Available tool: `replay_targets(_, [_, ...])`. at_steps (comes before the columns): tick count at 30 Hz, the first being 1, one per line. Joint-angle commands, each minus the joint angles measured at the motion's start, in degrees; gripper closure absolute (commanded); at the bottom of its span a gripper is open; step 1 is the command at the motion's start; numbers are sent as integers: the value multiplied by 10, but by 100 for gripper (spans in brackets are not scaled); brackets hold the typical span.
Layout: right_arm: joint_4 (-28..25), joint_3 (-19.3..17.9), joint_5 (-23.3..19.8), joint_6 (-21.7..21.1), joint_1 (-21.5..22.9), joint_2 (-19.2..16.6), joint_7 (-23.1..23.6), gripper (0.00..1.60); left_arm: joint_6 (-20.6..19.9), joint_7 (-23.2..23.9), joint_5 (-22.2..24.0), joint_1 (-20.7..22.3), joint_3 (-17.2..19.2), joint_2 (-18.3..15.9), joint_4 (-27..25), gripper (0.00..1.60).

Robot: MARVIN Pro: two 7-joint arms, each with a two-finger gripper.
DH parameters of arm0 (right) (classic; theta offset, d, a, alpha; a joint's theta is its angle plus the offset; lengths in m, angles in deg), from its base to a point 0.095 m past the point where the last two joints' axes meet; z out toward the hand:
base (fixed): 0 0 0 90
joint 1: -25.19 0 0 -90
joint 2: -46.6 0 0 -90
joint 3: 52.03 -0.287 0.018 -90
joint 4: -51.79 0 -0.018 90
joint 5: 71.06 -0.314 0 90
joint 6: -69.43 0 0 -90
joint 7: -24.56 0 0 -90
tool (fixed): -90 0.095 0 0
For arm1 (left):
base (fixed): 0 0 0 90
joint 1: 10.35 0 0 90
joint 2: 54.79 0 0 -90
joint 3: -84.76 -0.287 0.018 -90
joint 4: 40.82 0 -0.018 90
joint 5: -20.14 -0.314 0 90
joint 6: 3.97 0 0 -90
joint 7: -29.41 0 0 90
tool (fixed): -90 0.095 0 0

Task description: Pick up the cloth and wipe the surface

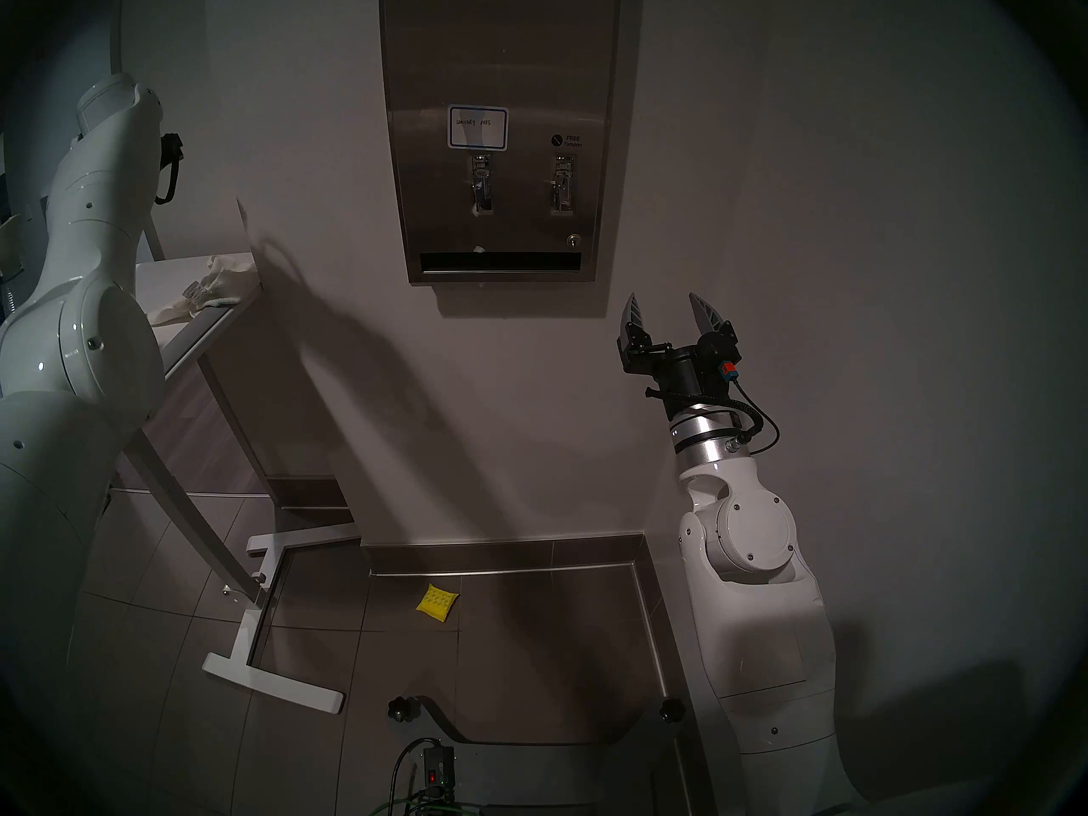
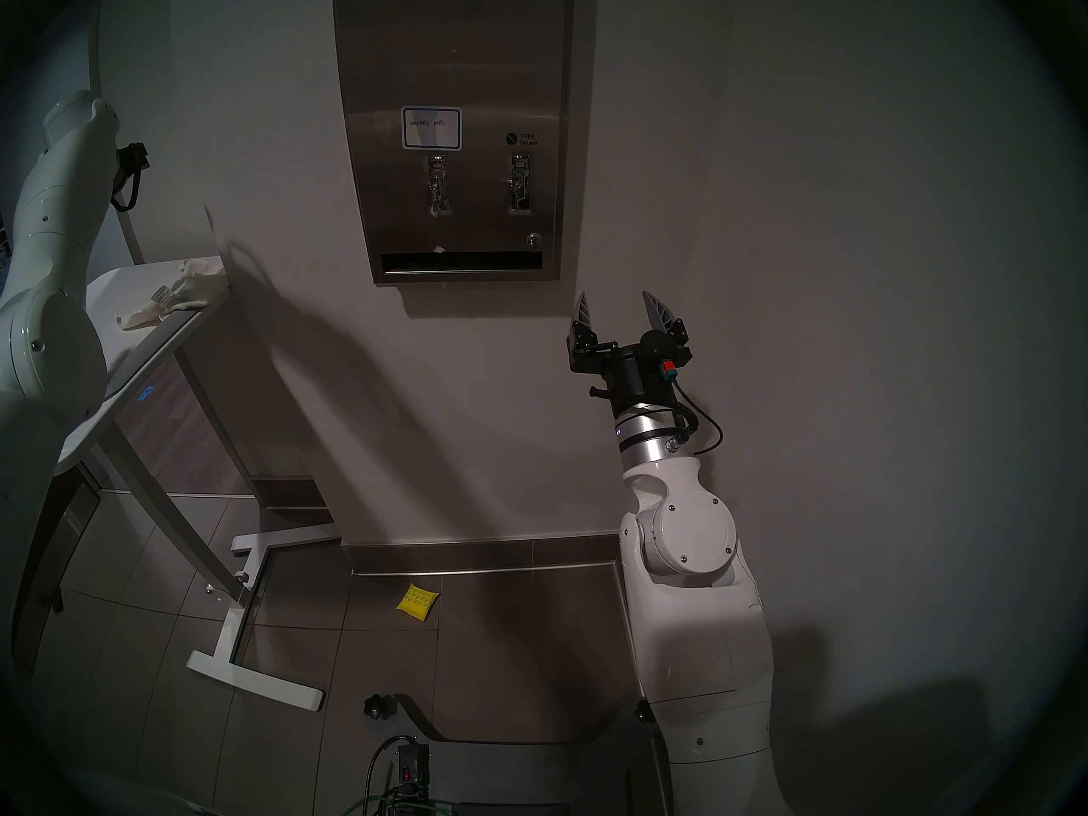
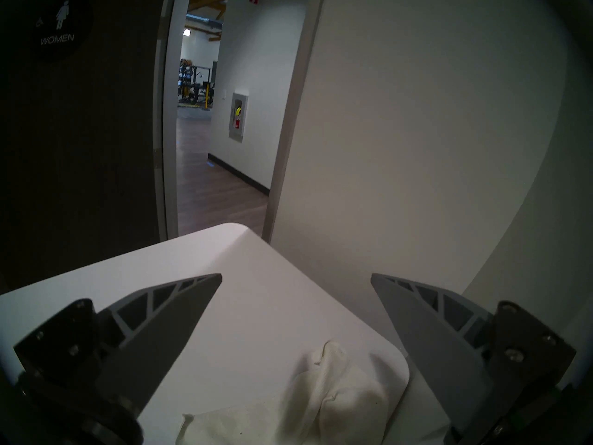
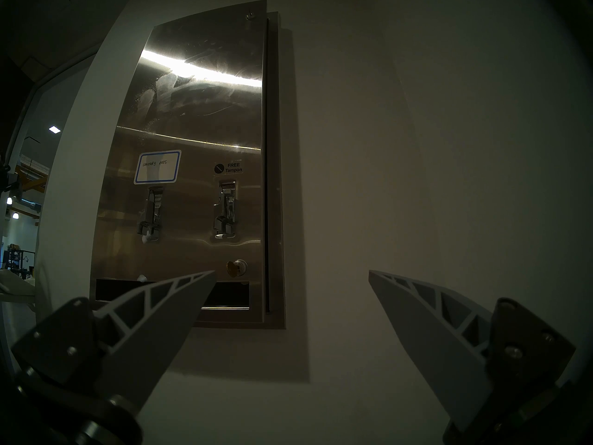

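The cloth [image 1: 206,291] [image 2: 176,294], an off-white crumpled towel with a small tag, lies at the wall-side corner of a white table [image 1: 159,273]. In the left wrist view my left gripper [image 3: 296,275] hangs open just above the table, and the cloth [image 3: 321,402] lies low between its fingers, untouched. The surface, a tall steel wall dispenser [image 1: 500,61] [image 2: 453,61] [image 4: 199,123], shows smears high on its front. My right gripper [image 1: 664,302] [image 2: 615,299] [image 4: 292,272] is open and empty, pointing up, below and right of the dispenser, off the wall.
A small yellow quilted pad [image 1: 437,603] [image 2: 417,601] lies on the tiled floor below the dispenser. The table's white foot [image 1: 259,673] reaches across the floor at left. A dark door [image 3: 80,145] and an open doorway stand beyond the table.
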Motion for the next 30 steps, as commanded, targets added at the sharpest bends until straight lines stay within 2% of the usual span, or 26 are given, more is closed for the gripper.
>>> replay_targets(1, [-19,0,0,6,12,-1,1,0,45,9,-8,-50,-8,2,-64,0])
replay_targets(14, [-17,0,0,6,13,-1,1,0,135,-16,-42,-164,-33,16,-146,0])
replay_targets(16, [-17,0,0,6,13,-1,0,0,153,-25,-46,-193,-32,19,-180,0])
replay_targets(18, [-17,0,0,6,13,-1,0,0,172,-32,-50,-200,-36,22,-178,0])
replay_targets(19, [-17,1,0,6,13,-2,0,0,176,-36,-52,-221,-35,22,-215,0])
replay_targets(20, [-17,0,0,6,13,-1,0,0,186,-38,-56,-213,-39,24,-192,0])
replay_targets(21, [-17,0,0,6,13,-1,0,0,186,-38,-56,-213,-39,24,-192,0])
replay_targets(23, [-17,0,0,6,13,-1,0,0,210,-54,-64,-235,-41,26,-212,0])
replay_targets(30, [-17,0,0,6,13,-1,0,0,255,-82,-75,-287,-41,32,-252,0])
